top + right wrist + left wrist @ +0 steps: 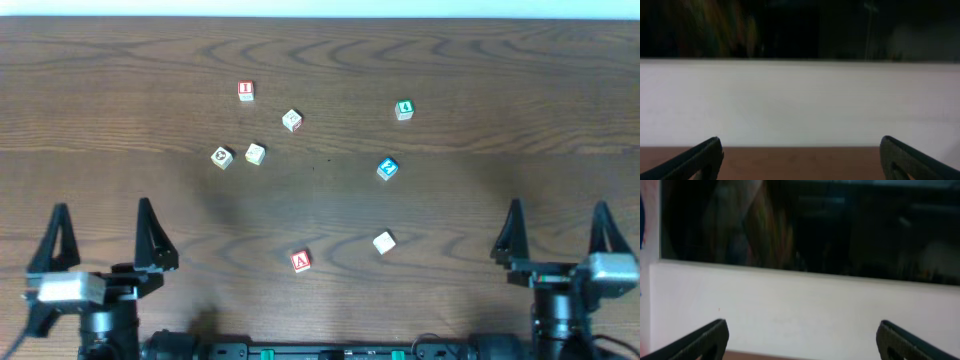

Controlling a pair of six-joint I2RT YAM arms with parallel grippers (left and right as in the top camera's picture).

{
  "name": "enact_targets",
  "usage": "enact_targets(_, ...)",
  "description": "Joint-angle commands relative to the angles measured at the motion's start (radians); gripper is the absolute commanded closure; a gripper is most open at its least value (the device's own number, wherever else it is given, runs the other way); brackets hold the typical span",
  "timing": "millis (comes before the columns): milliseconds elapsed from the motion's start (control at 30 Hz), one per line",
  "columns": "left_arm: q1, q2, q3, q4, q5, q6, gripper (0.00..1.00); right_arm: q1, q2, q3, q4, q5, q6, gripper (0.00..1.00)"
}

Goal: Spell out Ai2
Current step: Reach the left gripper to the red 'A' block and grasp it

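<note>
Zero cubes lined up, left gripper [101, 207] and right gripper [557, 205] wide open, empty, so probably first reaching for the red-lettered white A cube [301, 261] front-centre, red I cube [246, 91] and blue 2 cube [387, 168] farther back.

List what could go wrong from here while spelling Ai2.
1. The blue 2 block sits turned diagonally, so the open right gripper may catch its corners and spin it.
2. The I block lies far from the left gripper, so the long reach may make the grasp less exact.
3. The green block also seems to bear a number and could be picked by mistake.
</note>
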Motion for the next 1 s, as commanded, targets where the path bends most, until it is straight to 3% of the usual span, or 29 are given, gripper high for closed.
enact_targets(0, 0.000, 0.183, 0.166, -0.085, 0.028, 0.039, 0.05, -0.005, 0.171, 0.117, -0.089, 0.023, 0.080, 0.01)
enact_targets(167, 0.000, 0.585, 0.535, -0.438, 0.110, 0.039, 0.04, -0.005, 0.537, 0.394, -0.356, -0.102, 0.145, 0.01)
enact_targets(300, 0.000, 0.888, 0.798, -0.822, 0.315, 0.038, 0.05, -0.005, 0.761, 0.542, -0.515, -0.328, 0.145, 0.01)
enact_targets(533, 0.000, 1.155, 0.818, -1.025, 0.396, 0.027, 0.05, -0.005, 0.949, 0.545, -0.694, -0.560, 0.145, 0.01)
enact_targets(700, -0.011, 1.325, 0.807, -1.226, 0.426, 0.080, 0.05, -0.004, 1.062, 0.544, -0.851, -0.398, 0.166, 0.05)
enact_targets(800, -0.072, 1.376, 0.736, -1.222, 0.421, 0.034, 0.04, 0.009, 1.083, 0.526, -0.871, -0.304, 0.235, 0.04)
enact_targets(867, -0.200, 1.332, 0.550, -1.028, 0.284, -0.166, 0.04, 0.012, 1.065, 0.510, -0.870, -0.215, 0.322, 0.04)
enact_targets(967, -0.357, 1.266, 0.365, -0.885, 0.063, -0.387, 0.04, 0.011, 1.032, 0.495, -0.869, -0.200, 0.336, 0.02)
